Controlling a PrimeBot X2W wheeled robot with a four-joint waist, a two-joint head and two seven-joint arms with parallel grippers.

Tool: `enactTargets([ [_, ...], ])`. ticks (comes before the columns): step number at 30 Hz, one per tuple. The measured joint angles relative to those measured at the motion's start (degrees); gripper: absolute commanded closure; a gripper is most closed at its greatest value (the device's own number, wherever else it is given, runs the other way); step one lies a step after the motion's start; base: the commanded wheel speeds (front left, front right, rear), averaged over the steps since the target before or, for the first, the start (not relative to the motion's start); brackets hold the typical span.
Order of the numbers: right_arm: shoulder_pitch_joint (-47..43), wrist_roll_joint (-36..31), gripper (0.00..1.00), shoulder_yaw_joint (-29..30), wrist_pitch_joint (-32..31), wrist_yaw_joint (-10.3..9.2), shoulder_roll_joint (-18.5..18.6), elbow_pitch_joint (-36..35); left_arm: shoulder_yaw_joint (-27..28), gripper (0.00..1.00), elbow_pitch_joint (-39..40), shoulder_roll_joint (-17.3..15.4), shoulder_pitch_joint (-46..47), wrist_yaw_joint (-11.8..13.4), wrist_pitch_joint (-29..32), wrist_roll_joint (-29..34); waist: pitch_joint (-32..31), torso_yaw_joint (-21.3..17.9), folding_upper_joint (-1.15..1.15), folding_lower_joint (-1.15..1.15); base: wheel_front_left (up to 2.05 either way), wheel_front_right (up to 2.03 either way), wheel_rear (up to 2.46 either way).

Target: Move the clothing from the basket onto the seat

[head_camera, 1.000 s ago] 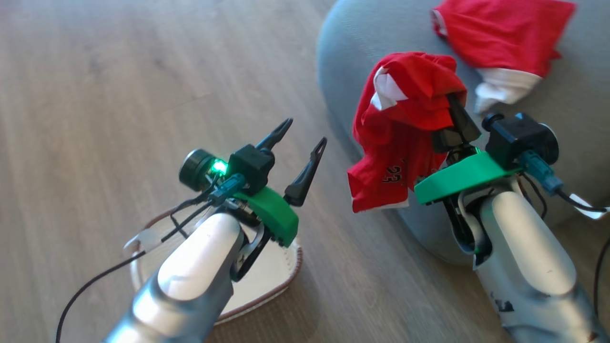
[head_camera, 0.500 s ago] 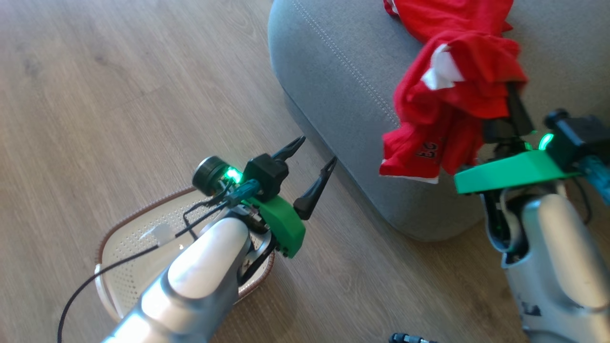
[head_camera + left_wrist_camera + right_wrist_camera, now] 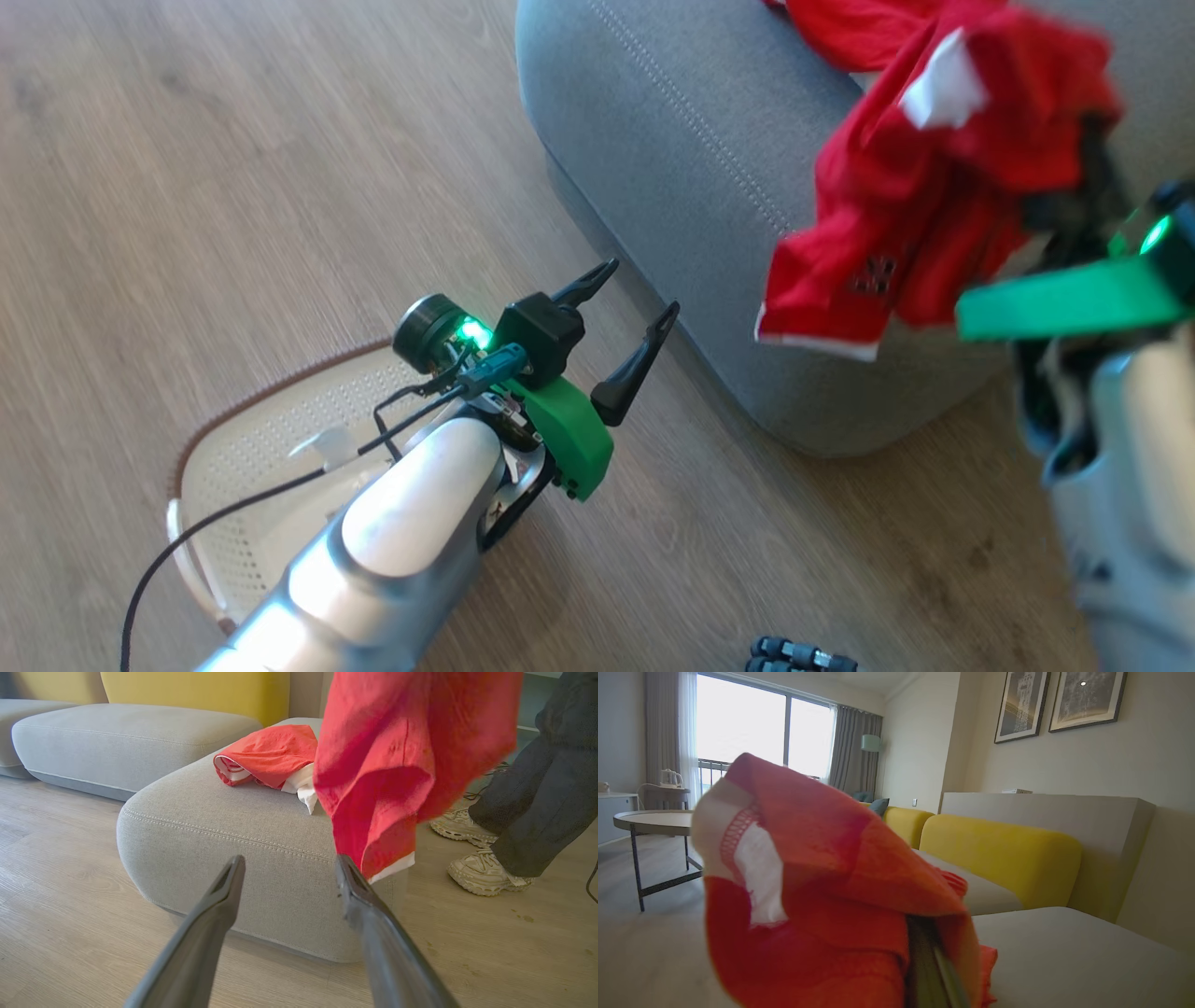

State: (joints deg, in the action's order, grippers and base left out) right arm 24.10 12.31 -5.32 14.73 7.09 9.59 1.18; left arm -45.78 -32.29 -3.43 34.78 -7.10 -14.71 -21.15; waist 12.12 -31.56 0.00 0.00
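Observation:
A red garment [image 3: 924,205] with white trim hangs from my right gripper [image 3: 1088,177], which is shut on it above the front edge of the grey seat [image 3: 672,140]. In the right wrist view the cloth [image 3: 822,896] drapes over the shut gripper [image 3: 924,952]. A second red garment [image 3: 275,753] lies on the seat [image 3: 224,826]. My left gripper [image 3: 642,287] is open and holds nothing. It hovers over the floor between the seat and the basket [image 3: 271,448], whose bare perforated bottom shows behind my left forearm.
A person's legs and pale shoes [image 3: 481,872] stand on the wooden floor beside the seat. Yellow backrests [image 3: 999,858] line the sofa, and a round side table [image 3: 649,821] stands farther off. A small black roller wheel of my own base shows at the bottom edge of the head view.
The head view has shifted, so more of the basket shows. My right gripper has carried the red garment up and farther over the seat. The left gripper stays open.

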Motion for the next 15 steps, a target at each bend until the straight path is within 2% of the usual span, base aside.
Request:
enactTargets([
  [8,15.02,-0.03,1.0,1.55,0.0,0.0,6.32,5.5,0.13,0.0,1.68,-1.9,0.27,0.26,0.0,1.57,4.56,0.18,0.0,0.0,0.0,0.0,0.0],
  [15,24.48,-1.35,1.0,4.22,0.01,0.0,12.03,10.74,-0.15,0.0,5.69,-3.19,2.54,0.65,1.08,3.09,9.8,1.39,0.0,0.0,0.0,0.0,0.0],
])
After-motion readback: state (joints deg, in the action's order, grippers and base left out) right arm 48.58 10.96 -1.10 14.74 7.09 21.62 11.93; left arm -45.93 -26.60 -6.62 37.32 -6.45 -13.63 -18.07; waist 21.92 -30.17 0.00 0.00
